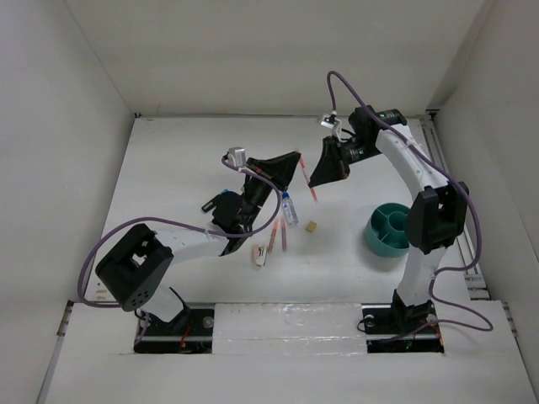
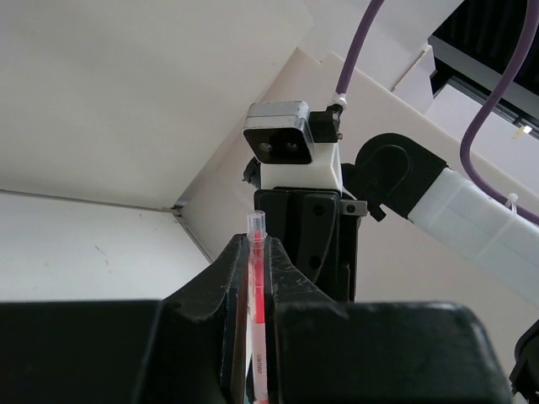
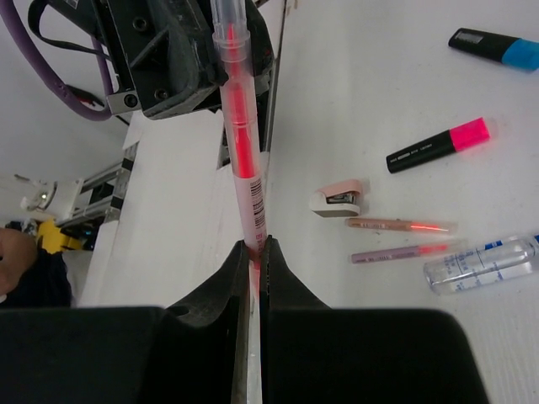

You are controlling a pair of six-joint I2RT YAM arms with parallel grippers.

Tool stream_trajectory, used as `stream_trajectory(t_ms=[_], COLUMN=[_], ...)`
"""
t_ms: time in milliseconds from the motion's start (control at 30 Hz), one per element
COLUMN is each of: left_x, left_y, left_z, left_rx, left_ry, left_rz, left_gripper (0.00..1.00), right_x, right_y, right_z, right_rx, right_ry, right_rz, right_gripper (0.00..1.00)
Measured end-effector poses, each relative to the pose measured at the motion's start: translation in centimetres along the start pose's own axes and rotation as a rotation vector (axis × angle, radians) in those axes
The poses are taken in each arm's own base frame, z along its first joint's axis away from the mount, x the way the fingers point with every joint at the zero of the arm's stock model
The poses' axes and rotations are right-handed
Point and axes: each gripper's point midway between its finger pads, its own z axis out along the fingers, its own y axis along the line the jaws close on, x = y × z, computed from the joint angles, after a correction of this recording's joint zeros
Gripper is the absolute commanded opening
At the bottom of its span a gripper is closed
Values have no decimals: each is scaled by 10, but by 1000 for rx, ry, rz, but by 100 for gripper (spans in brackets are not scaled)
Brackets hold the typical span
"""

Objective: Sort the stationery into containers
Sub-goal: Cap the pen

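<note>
Grips one thin pink-orange pen (image 3: 244, 160) from both ends: left pincer (image 1: 293, 162) closed on one end, right pincer (image 3: 253, 248) closed on the other. Holds it in the air above the surface (image 1: 185, 168). Lying on the surface below: stapler (image 3: 339, 197), two more pens (image 3: 400, 225), bottle (image 3: 480, 263). Standing farther right, well apart from the held pen: teal cup (image 1: 387, 231).

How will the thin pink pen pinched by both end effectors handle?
The pen is a slim, smooth plastic tube: probably light, stiff, somewhat slippery. The left end effector and right end effector pinch it narrowly, so it may pivot if one releases. Round barrel, so likely rolls once laid down.
</note>
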Motion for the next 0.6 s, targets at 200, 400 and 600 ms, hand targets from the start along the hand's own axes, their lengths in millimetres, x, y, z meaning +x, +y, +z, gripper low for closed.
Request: stream_trajectory(t_ms=[200, 400, 600], left_x=[-1, 0, 6], left_y=[-3, -5, -6], left_z=[1, 1, 3], left_rx=[14, 26, 33], left_ry=[-5, -7, -7], left_rz=[5, 7, 18], left_gripper=[0, 0, 0], right_x=[-2, -2, 1], right_y=[3, 6, 10], right_z=[-3, -4, -4], right_rx=[10, 16, 31], right_ry=[-1, 3, 14], right_rz=[-13, 10, 77], right_gripper=[0, 0, 0])
